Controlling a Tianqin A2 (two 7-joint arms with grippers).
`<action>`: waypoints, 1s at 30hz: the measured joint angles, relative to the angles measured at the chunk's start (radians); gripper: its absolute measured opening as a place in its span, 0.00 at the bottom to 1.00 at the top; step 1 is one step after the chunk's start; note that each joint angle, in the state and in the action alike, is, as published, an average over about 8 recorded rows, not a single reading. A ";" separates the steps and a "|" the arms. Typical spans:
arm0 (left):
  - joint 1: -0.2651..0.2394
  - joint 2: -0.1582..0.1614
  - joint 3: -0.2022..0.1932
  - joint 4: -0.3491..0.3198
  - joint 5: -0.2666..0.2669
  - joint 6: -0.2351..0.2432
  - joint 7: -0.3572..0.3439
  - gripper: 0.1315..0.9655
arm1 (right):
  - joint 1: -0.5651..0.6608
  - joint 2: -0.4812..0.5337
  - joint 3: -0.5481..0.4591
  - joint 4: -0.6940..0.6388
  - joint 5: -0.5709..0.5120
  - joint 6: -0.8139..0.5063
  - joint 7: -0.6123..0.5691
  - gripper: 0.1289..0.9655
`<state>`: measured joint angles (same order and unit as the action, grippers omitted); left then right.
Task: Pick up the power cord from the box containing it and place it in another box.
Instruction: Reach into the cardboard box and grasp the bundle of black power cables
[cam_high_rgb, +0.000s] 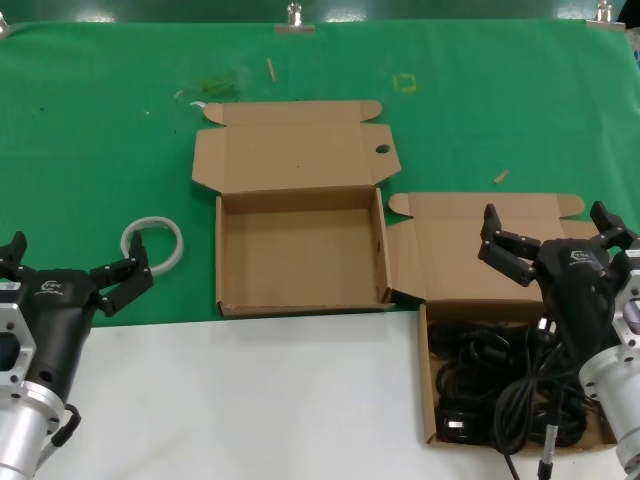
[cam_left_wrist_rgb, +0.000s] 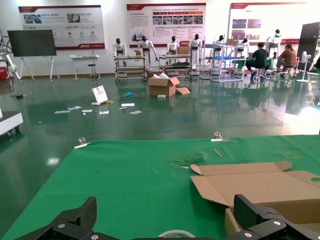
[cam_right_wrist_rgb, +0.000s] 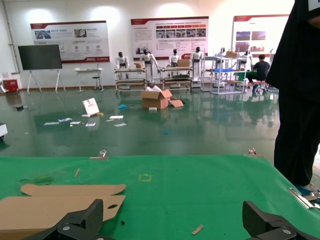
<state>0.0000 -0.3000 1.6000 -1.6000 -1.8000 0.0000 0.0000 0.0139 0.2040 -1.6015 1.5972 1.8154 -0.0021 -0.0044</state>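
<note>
A robot is facing a table covered partly in green cloth (cam_high_rgb: 100, 110), seen from its head camera. Two matching shallow cardboard boxes are lying open on it. The empty box (cam_high_rgb: 300, 250) is sitting near the middle of the table, its lid folded back flat. Just beside the empty box, on the robot's right and nearer the robot, the box holding the power cord (cam_high_rgb: 425, 400) is resting on the white part of the table. The power cord (cam_high_rgb: 490, 385) is lying inside it as a loose black tangle of overlapping loops.

The right gripper (cam_high_rgb: 550, 240) is hovering above that tangle with its fingers spread wide, holding nothing. The left gripper (cam_high_rgb: 70, 270) is waiting well to the left of the empty box, also spread wide and empty, close to a white ring (cam_high_rgb: 153, 243) on the cloth.

The main risk seems to be the tangle itself: a pinch on one loop would probably lift only part of the cord, leaving trailing loops to snag on the box wall or drag the light box along. A dangling end could also fall outside the empty box on arrival.
</note>
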 joint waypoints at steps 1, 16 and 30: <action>0.000 0.000 0.000 0.000 0.000 0.000 0.000 1.00 | 0.000 0.000 0.000 0.000 0.000 0.000 0.000 1.00; 0.000 0.000 0.000 0.000 0.000 0.000 0.000 1.00 | -0.001 0.000 -0.001 0.002 0.001 0.001 0.000 1.00; 0.000 0.000 0.000 0.000 0.000 0.000 0.000 0.97 | -0.082 0.000 -0.205 0.201 0.126 0.195 -0.100 1.00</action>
<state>0.0000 -0.3000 1.6000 -1.6000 -1.8000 0.0000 0.0000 -0.0679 0.2039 -1.8069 1.7986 1.9416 0.1927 -0.1043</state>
